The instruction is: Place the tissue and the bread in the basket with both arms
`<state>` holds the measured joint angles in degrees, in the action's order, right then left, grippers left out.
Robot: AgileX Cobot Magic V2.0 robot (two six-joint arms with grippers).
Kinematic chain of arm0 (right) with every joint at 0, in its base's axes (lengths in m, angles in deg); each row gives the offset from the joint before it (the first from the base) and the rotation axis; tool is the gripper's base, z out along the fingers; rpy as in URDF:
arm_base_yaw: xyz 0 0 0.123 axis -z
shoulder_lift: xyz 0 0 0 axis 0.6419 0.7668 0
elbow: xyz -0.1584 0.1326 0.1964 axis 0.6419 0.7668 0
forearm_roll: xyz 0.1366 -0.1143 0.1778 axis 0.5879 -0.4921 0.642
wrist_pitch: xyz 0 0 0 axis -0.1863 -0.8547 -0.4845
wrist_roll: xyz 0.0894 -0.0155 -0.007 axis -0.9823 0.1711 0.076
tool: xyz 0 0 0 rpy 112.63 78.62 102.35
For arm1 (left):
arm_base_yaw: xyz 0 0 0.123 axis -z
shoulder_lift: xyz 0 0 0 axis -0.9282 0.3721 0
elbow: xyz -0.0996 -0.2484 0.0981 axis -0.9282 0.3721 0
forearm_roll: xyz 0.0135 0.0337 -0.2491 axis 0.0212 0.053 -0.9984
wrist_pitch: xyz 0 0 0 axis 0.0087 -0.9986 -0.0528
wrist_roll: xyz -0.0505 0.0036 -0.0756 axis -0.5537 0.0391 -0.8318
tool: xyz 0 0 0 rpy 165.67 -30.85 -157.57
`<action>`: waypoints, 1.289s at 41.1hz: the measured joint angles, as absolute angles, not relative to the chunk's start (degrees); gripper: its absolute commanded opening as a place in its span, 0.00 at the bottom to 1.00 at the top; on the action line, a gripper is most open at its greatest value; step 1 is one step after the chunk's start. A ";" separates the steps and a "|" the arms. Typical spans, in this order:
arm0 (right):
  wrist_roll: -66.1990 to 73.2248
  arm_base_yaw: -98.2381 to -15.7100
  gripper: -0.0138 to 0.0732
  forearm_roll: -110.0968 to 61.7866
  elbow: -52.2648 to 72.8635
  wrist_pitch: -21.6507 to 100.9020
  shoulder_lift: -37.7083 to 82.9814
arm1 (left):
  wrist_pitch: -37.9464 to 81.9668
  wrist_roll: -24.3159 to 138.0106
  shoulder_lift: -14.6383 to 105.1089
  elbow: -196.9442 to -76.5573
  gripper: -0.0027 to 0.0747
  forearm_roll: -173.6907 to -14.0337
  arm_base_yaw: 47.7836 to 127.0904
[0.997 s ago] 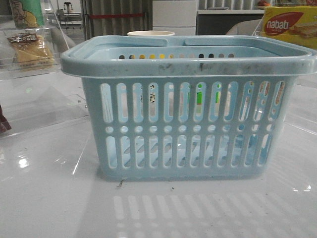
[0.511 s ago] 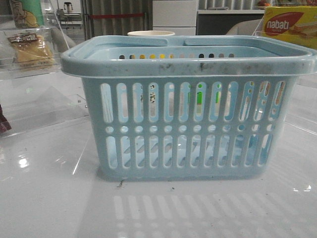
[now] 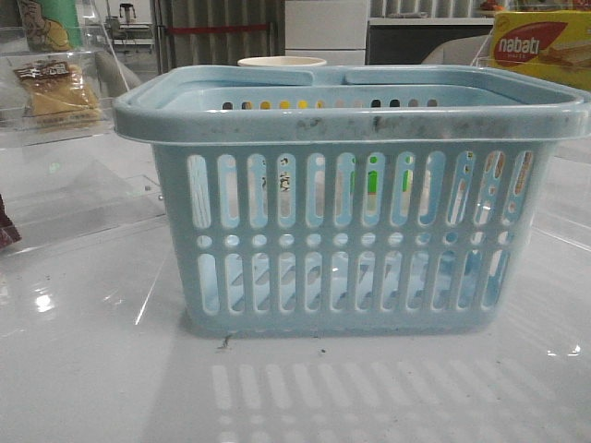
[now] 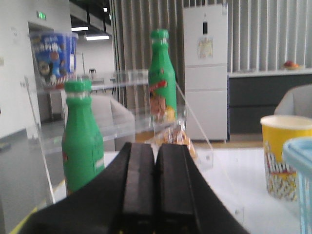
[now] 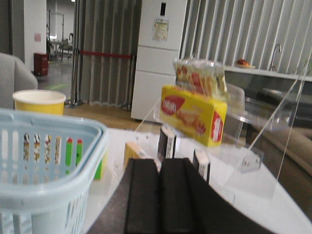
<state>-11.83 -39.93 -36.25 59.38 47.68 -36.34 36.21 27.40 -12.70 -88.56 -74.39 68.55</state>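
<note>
The light-blue slotted basket [image 3: 351,231] stands mid-table, its rim also showing in the left wrist view [image 4: 300,151] and its side in the right wrist view [image 5: 48,146]. The bread [image 3: 57,92], yellow-brown in clear wrap, lies on a clear shelf at the back left; it peeks out beyond my left gripper [image 4: 156,153], which is shut and empty. The tissue [image 5: 166,143], a small dark packet with pale markings, stands under a clear shelf just beyond my right gripper [image 5: 160,168], also shut and empty. Neither gripper shows in the front view.
Green bottles [image 4: 82,136] [image 4: 162,73] stand on the left clear shelving. A yellow cup [image 3: 282,63] is behind the basket. The yellow nabati box [image 5: 195,114] sits on the right shelf, with a second dark packet [image 5: 202,165] and a yellow box [image 5: 136,152] below it.
</note>
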 measured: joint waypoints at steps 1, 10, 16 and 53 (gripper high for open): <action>-11.83 -39.93 0.22 -36.25 57.19 46.98 -36.02 | 35.54 27.40 -12.70 -90.10 0.15 -74.39 68.55; -11.83 -39.84 0.22 -36.25 40.31 37.79 -27.07 | 26.00 27.40 -7.68 -107.82 0.15 -74.39 68.55; -11.83 -39.84 0.22 -36.25 31.12 30.03 -18.71 | 16.69 27.40 -0.28 -117.73 0.15 -74.51 68.55; -11.83 -39.84 0.57 -36.25 26.88 4.67 12.88 | -9.10 27.40 25.76 -122.82 0.39 -75.37 68.55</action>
<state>-11.83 -39.84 -36.25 26.88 4.67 12.88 -9.10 27.40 25.76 -122.82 -75.37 68.55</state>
